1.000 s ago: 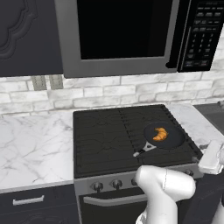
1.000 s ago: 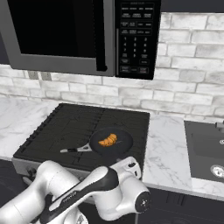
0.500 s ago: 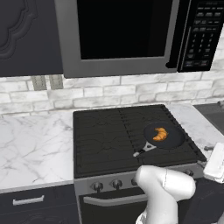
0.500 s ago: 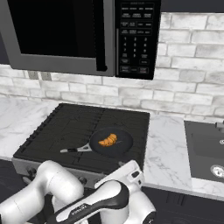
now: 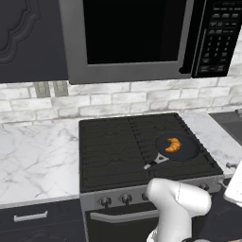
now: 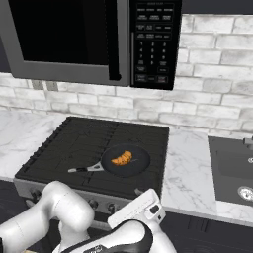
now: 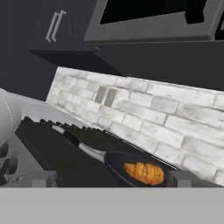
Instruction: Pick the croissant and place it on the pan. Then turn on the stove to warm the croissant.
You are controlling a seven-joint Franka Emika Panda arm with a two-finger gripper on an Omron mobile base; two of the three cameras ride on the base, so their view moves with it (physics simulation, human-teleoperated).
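The golden croissant (image 5: 173,145) (image 6: 121,158) lies inside the black pan (image 5: 187,151) (image 6: 138,166). The pan sits on the front right burner of the stove (image 5: 113,146) (image 6: 74,143), its silver handle pointing left. In the hand view my gripper (image 7: 113,180) is open and empty, its tips spread wide, low at the stove's front right corner. From there it looks across the grates at the pan (image 7: 114,161) and croissant (image 7: 144,173). Dark knobs (image 5: 125,198) (image 6: 92,202) line the silver front panel, to the left of the gripper.
A microwave (image 5: 132,38) (image 6: 64,34) hangs above the stove. Marble counter (image 5: 33,160) lies to the left and more counter (image 6: 188,168) to the right, with a dark sink (image 6: 232,165) at the far right. A brick backsplash (image 7: 144,118) runs behind.
The hand has dropped lower and slid toward the stove's front right corner. The croissant and pan have not moved, and the gripper stays open.
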